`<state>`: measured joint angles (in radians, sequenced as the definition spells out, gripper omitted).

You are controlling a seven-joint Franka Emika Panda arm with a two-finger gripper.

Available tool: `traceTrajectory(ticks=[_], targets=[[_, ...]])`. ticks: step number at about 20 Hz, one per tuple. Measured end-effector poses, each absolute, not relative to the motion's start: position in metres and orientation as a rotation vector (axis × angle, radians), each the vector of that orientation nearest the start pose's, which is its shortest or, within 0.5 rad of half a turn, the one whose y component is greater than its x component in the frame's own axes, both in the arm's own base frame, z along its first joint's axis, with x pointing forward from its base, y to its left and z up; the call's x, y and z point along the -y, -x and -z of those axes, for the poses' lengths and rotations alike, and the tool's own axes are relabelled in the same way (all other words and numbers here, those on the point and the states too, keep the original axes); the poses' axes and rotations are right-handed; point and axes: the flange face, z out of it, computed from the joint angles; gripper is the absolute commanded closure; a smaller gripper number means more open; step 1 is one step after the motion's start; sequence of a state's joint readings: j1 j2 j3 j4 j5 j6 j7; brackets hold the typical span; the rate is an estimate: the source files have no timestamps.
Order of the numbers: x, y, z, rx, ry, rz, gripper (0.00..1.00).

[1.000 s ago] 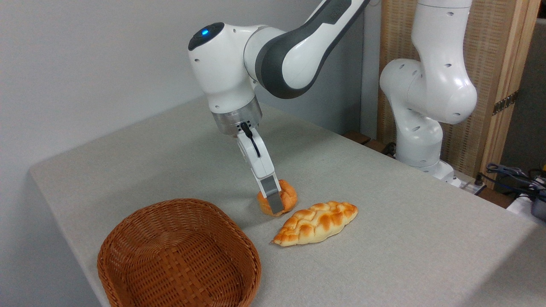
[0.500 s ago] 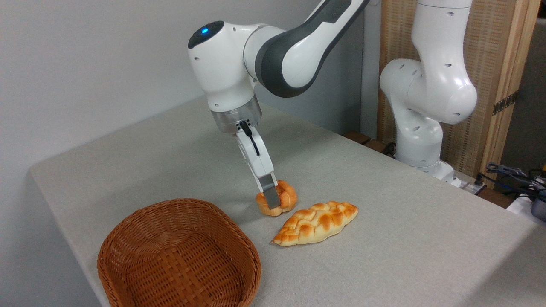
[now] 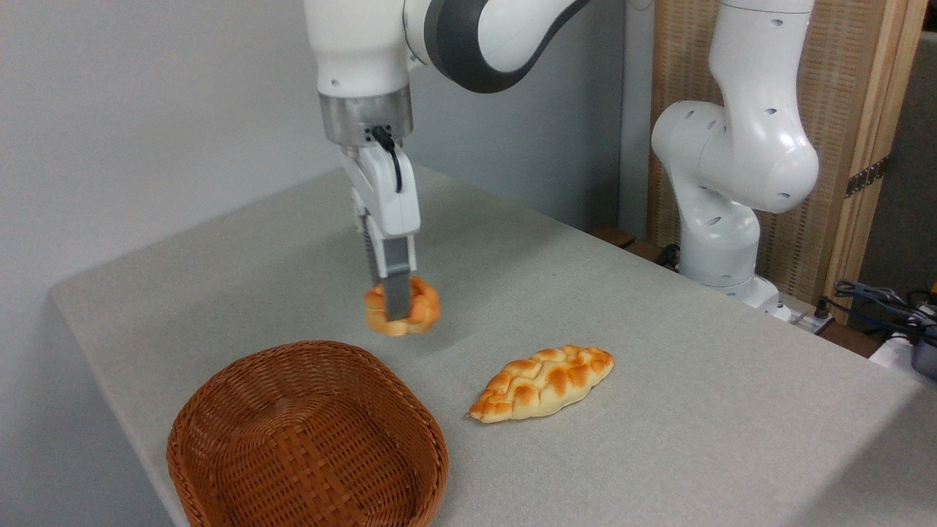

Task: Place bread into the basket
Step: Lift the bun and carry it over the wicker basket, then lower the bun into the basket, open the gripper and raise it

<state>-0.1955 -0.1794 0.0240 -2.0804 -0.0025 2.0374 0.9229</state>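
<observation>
The bread (image 3: 421, 307), a small round golden-orange bun, hangs in the air above the table, just past the far rim of the basket. My gripper (image 3: 397, 313) points straight down and is shut on the bread, with the near finger across its front. The basket (image 3: 219, 410), wide, shallow and reddish-brown wicker, sits at the table's near left corner with nothing inside it.
A longer flat braided loaf (image 3: 543, 383) lies on the grey table (image 3: 659, 410) to the right of the basket. The arm's white base (image 3: 725, 183) stands at the back right, with cables (image 3: 878, 300) beyond the table edge.
The gripper has lifted the bread off the table and carried it up and to the left, toward the basket. The braided loaf and the basket have not moved.
</observation>
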Motion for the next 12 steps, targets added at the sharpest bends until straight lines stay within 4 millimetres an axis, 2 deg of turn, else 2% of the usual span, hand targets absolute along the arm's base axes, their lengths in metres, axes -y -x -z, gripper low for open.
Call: traceTrajectory(ticks=[2, 7, 9, 12], targets=[[0.083, -0.521, -0.52, -1.561, 2.646, 0.316, 0.33], [0.068, -0.553, -0.503, -1.366, 2.714, 0.533, 0.0], [0.069, -0.562, -0.495, -1.286, 2.747, 0.593, 0.0], [0.07, -0.568, -0.482, -1.247, 2.773, 0.586, 0.0]])
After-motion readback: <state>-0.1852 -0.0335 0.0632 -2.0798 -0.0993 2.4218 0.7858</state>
